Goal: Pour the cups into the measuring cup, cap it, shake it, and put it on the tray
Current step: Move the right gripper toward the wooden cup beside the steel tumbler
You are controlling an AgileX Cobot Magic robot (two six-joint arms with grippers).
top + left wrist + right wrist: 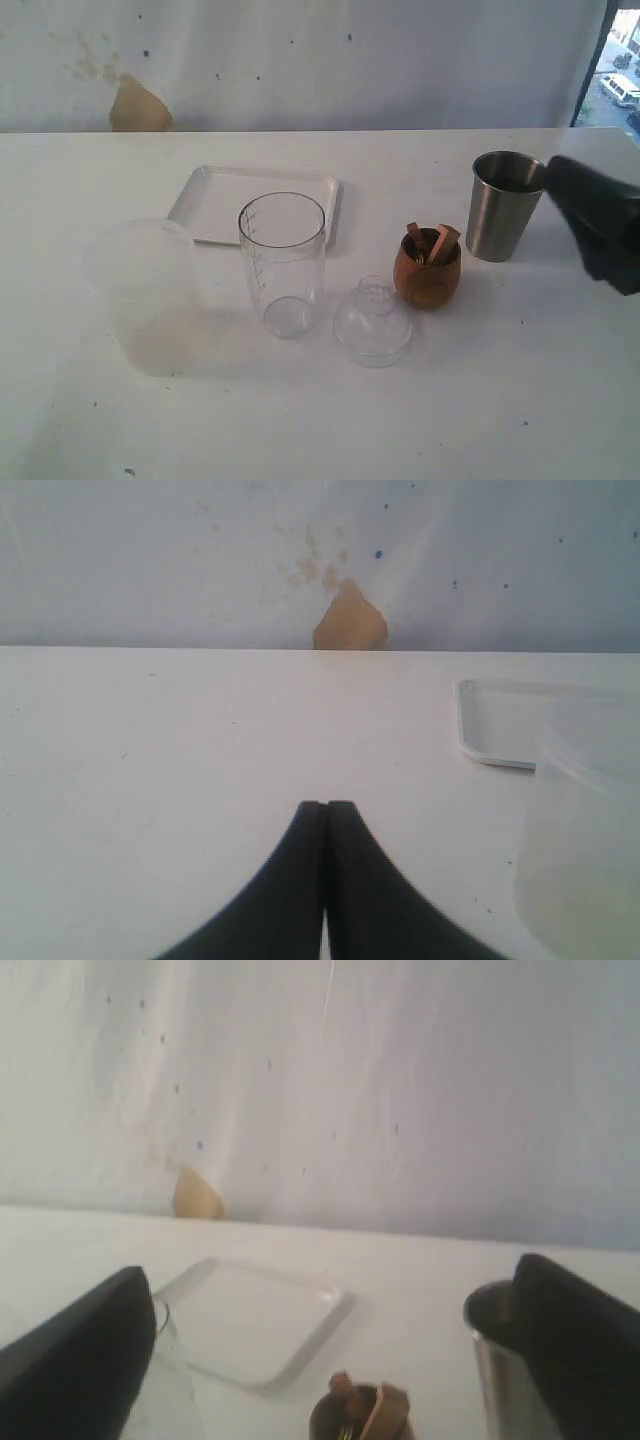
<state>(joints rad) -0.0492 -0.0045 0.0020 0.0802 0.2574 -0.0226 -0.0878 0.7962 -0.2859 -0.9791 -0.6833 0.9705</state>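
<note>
Exterior view: the measuring cup (282, 262) stands upright mid-table, clear and empty, with no cap on. Its domed lid (373, 322) lies on the table (320, 430) just to the right of the cup, and the wooden cup (428, 270) sits just beyond that lid, with brown pieces (430, 243) poking out of its mouth. Further right of the measuring cup stands the steel tumbler (505, 205); what is in it I cannot tell. The tray (200, 195) lies bare just behind the measuring cup, and a frosted cup (140, 290) stands to its left. The right gripper (590, 215) comes in from the far right and is still well short of the tumbler, not around it.

Left wrist view: the left gripper (325, 815) has its fingers pressed together and holds nothing, low over bare table. A corner of the tray (490, 725) and the frosted cup (585, 820) show; the measuring cup is out of this view.

Right wrist view: the right gripper (330, 1275) is spread wide and empty. The tumbler (495, 1360) stands beyond one finger (580, 1350), the wooden cup (360, 1415) shows between the fingers, and the tray (250, 1330) is beyond.

My judgement is that nothing is done yet: both pours, capping, shaking and placing on the tray all remain, with the tumbler likely first.
</note>
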